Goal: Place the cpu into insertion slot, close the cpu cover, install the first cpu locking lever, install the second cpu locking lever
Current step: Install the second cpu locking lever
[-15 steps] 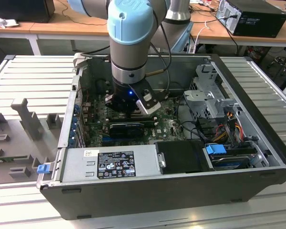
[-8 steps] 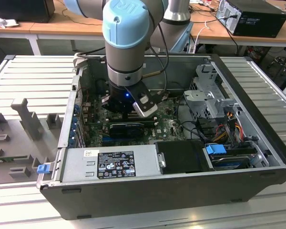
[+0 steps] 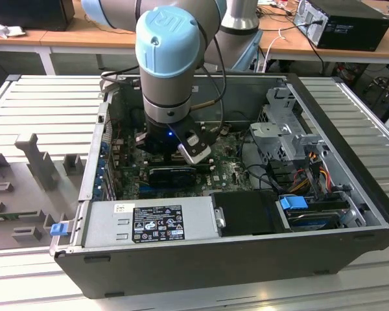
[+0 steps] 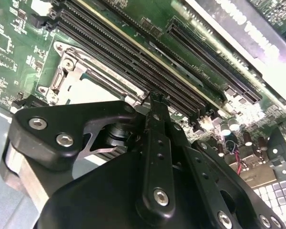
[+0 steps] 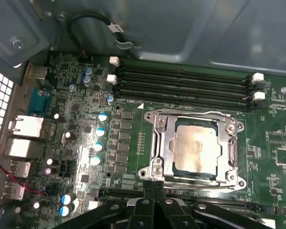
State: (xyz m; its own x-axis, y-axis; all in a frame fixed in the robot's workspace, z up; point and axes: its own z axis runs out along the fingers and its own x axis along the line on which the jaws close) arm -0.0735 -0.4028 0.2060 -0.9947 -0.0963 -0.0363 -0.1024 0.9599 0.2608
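In the first wrist view the cpu (image 5: 196,145) lies flat in the insertion slot (image 5: 230,177), its pale silver top showing through the window of the cpu cover (image 5: 164,143). The cover is folded down flat over it. A thin wire lever (image 5: 195,113) runs along the cover's edge beside the memory slots. My gripper (image 5: 154,185) is shut, its two fingertips pressed together at the socket's edge opposite the memory slots, with nothing visible between them. In the second wrist view the gripper (image 4: 155,101) hangs just above the board beside the socket's metal frame (image 4: 69,71). The arm (image 3: 172,58) reaches down into the open computer case.
Long black memory slots (image 5: 181,81) run along one side of the socket. Capacitors (image 5: 101,131) and rear ports (image 5: 24,129) stand on another side. A black card (image 3: 172,175), the power supply (image 3: 149,220) and a drive cage (image 3: 282,129) crowd the case.
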